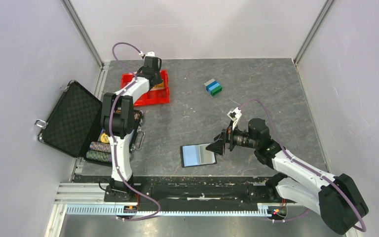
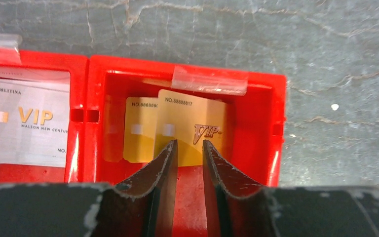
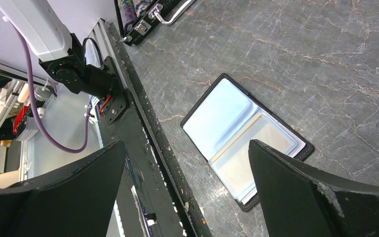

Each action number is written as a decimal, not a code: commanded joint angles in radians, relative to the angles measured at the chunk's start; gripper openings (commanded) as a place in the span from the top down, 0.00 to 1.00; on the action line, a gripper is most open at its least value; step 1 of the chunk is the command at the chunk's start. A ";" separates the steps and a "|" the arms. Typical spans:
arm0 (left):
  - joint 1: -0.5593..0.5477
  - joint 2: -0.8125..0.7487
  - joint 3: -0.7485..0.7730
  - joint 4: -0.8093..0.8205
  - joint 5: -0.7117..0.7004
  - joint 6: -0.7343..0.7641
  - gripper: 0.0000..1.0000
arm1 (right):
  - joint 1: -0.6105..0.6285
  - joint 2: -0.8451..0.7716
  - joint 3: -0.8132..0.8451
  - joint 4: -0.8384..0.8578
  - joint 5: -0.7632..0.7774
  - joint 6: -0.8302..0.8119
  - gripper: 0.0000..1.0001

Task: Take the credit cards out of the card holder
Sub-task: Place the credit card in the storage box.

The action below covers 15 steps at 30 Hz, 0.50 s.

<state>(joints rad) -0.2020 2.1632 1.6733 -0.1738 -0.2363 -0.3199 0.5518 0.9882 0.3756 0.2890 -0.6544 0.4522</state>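
The grey, veined table carries everything, with an open black foam-lined case standing on its near left part and rolls of poker chips beside the left arm's base. The left arm reaches to the far left of the table, where a red two-compartment tray sits, and the right arm lies low across the near right part. The card holder lies open and flat near the front edge, about midway between the two bases, its glossy blue-grey sleeves facing up. The right gripper hangs just beside the holder's right edge with its jaws spread wide and nothing between them. Well apart, toward the far side, stand stacked grey, blue and green blocks. The credit cards seen here lie in the tray: a whitish-grey card in the left compartment, and two overlapping orange ones in the right. The left gripper hangs over the upper orange card, jaws parted by a narrow gap; whether the fingertips touch the card is hard to tell.
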 commanded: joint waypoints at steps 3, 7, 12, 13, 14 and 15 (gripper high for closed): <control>0.007 0.018 0.056 -0.037 -0.064 0.063 0.69 | -0.006 -0.011 0.042 0.023 -0.013 0.004 0.02; 0.007 0.026 0.077 -0.065 -0.085 0.062 0.70 | -0.008 -0.016 0.039 0.023 -0.013 0.005 0.02; 0.009 0.024 0.083 -0.087 -0.079 0.055 0.71 | -0.010 -0.019 0.036 0.022 -0.013 0.005 0.02; 0.008 0.017 0.081 -0.086 -0.069 0.050 0.71 | -0.008 -0.019 0.033 0.021 -0.011 0.006 0.02; 0.008 0.006 0.079 -0.088 -0.051 0.045 0.71 | -0.010 -0.020 0.033 0.021 -0.010 0.008 0.02; 0.007 -0.005 0.076 -0.090 -0.034 0.039 0.71 | -0.010 -0.020 0.032 0.017 -0.003 0.010 0.02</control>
<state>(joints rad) -0.1978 2.1857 1.7180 -0.2539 -0.2893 -0.3042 0.5461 0.9863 0.3759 0.2893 -0.6552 0.4530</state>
